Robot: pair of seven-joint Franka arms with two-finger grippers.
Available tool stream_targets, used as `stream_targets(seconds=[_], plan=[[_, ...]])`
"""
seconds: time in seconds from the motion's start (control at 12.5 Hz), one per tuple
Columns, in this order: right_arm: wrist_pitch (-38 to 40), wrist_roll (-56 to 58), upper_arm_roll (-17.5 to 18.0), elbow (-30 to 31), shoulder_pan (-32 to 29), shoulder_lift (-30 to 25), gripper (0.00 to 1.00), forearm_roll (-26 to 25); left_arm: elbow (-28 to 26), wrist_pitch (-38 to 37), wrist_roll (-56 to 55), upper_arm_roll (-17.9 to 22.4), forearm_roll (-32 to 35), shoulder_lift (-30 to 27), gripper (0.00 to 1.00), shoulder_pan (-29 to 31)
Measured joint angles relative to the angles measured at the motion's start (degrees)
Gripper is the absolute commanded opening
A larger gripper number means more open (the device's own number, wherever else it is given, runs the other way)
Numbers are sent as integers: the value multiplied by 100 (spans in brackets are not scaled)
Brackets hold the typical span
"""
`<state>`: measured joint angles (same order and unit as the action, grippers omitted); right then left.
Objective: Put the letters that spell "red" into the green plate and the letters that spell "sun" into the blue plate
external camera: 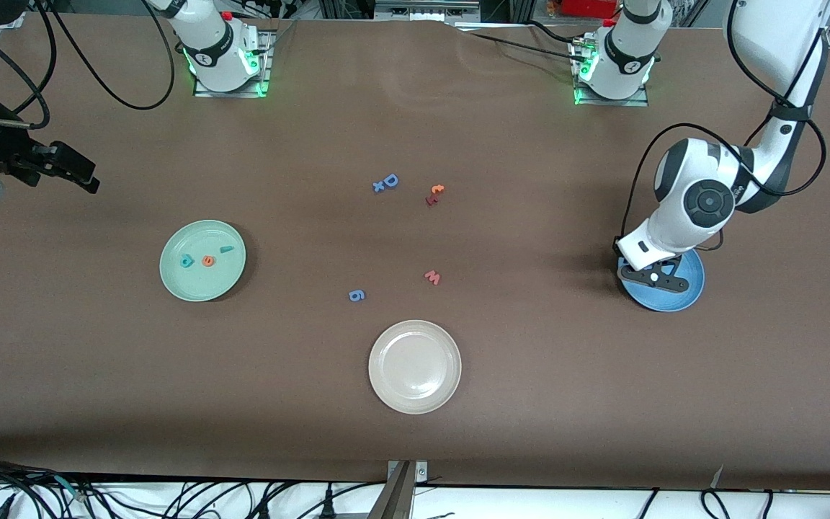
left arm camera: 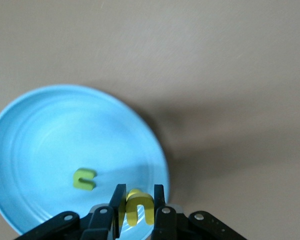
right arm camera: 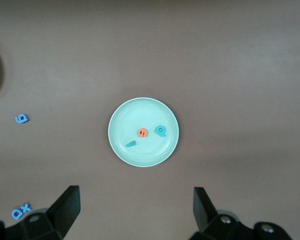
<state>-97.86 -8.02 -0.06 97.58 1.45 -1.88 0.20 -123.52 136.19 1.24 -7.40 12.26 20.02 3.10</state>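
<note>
The green plate (external camera: 202,285) lies toward the right arm's end of the table and holds a teal "d" (external camera: 186,262), an orange "e" (external camera: 207,261) and a thin teal "r" (external camera: 227,249). In the right wrist view the same plate (right arm camera: 125,120) and its letters show below my right gripper (right arm camera: 136,210), which hangs open and empty in the air. At the left arm's end, my left gripper (external camera: 654,280) is low over the blue plate (external camera: 685,295). It is shut on a yellow arch letter (left arm camera: 138,207). A yellow-green arch letter (left arm camera: 84,179) lies in the blue plate (left arm camera: 50,130).
Mid-table lie a blue capital "D" with a small blue letter (external camera: 386,183), an orange and a dark red letter (external camera: 434,194), a pink "w" (external camera: 432,277) and a blue "9" (external camera: 357,295). A beige-white plate (external camera: 414,339) sits nearer the front camera.
</note>
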Motion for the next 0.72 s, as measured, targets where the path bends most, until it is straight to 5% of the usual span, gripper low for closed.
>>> stream_targets(seconds=[0.16,0.72], plan=[[0,0,0,0,0,0,100,0,0,14,257,0,0,66,100,214],[0,1,0,0,0,0,100,0,492,-348,361,-161,-410,-293,100,245]])
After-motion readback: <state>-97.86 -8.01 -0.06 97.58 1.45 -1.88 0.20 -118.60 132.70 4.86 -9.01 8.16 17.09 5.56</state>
